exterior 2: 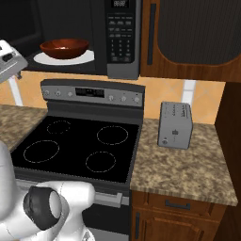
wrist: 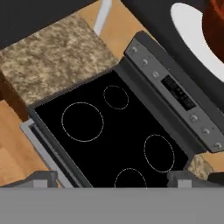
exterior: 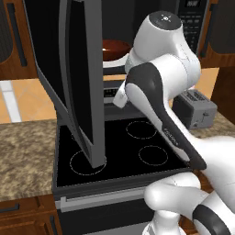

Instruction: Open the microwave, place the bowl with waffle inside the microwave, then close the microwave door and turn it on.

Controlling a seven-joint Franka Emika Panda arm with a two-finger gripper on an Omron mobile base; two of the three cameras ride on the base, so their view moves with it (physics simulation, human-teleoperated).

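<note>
Gripper released above the stove, bowl already in the open microwave.

The gripper [wrist: 112, 179] stood wide open and empty, its dark tips [wrist: 41, 178] looking down over the black stove [wrist: 109, 131]. Out past it, the bowl [exterior 2: 64, 47] sat on a white plate [exterior 2: 61, 59] inside the microwave [exterior 2: 121, 37], up and off to one side of the gripper and apart from it, with a corner of bowl and plate at the hand view's upper edge. The waffle was too dark to make out. The microwave door [exterior: 69, 78] hung swung out over the stove's left burners. By the look of it, opening and loading were done; closing the door and pressing the keypad [exterior 2: 120, 40] remained. A toaster [exterior 2: 175, 124] stood on the counter [exterior 2: 188, 164] to the right.
</note>
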